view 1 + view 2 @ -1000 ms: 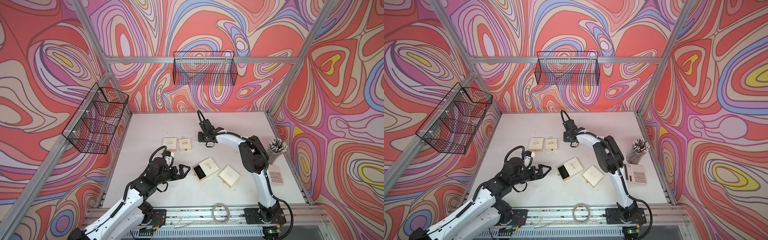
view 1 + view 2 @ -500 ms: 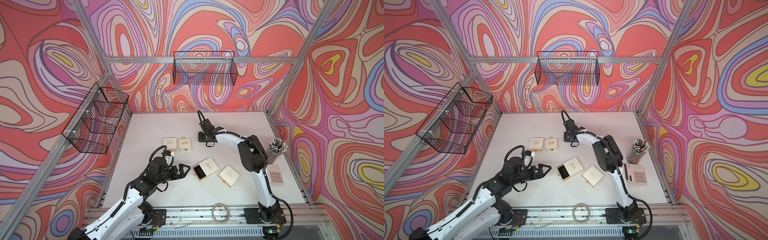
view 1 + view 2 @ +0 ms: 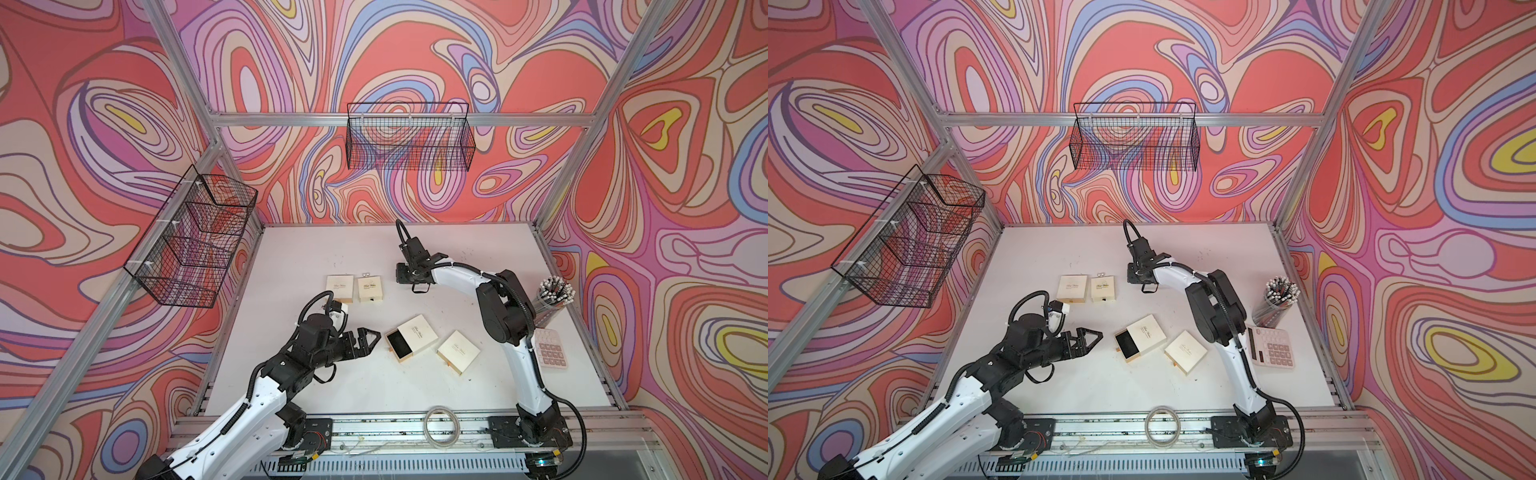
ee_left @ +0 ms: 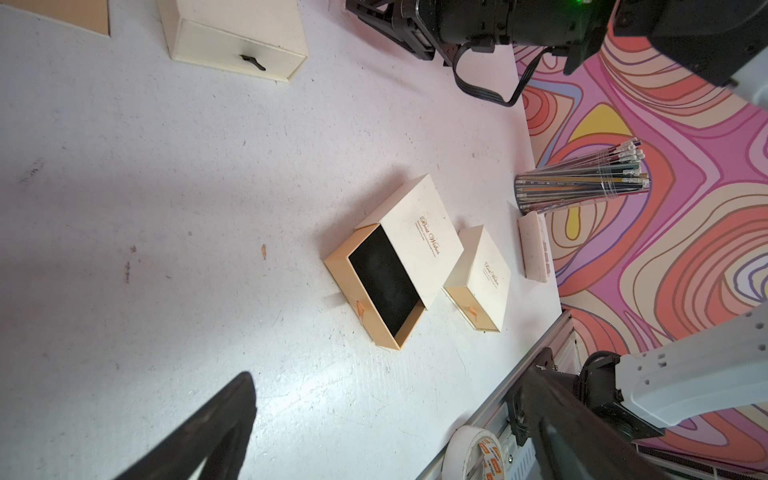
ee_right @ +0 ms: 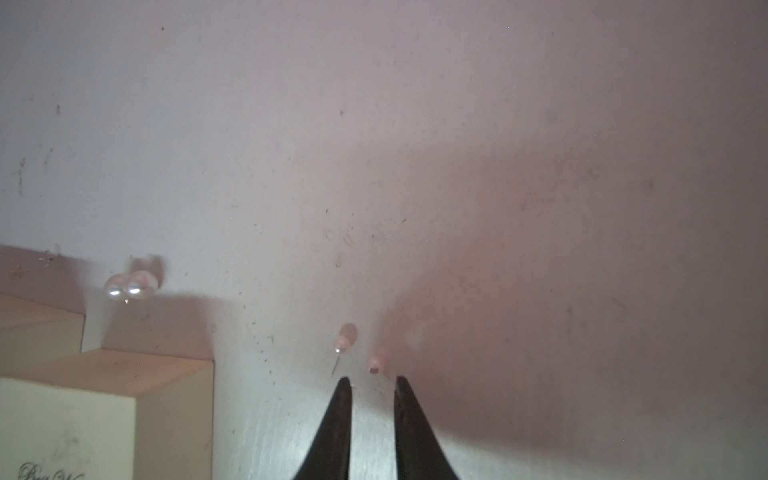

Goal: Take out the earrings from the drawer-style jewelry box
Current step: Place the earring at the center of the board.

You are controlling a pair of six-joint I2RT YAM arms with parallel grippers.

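Evidently the right gripper [image 5: 370, 382] has just parted its jaws slightly, low over the far middle of the table [image 5: 498, 124], with nothing between them. Two small earrings [image 5: 345, 338] lie just beyond its tips, a pearl pair [image 5: 131, 286] farther left. Left gripper [image 3: 371, 340] hovers wide open, empty. Pulled-out drawer [image 4: 386, 282] shows bare black lining: release judged complete.

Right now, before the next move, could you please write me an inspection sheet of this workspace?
Surface: white table, scuffed.
Job's things: open drawer box, nothing seen inside; earrings lie on the table beside a closed box.
Clutter: pencil cup, calculator, tape roll.
End effectors: left end effector open, empty; right end effector slightly open, empty, near a small stud.
Cables: black cable loops at both wrists.
Surroundings: two wire baskets on patterned walls.
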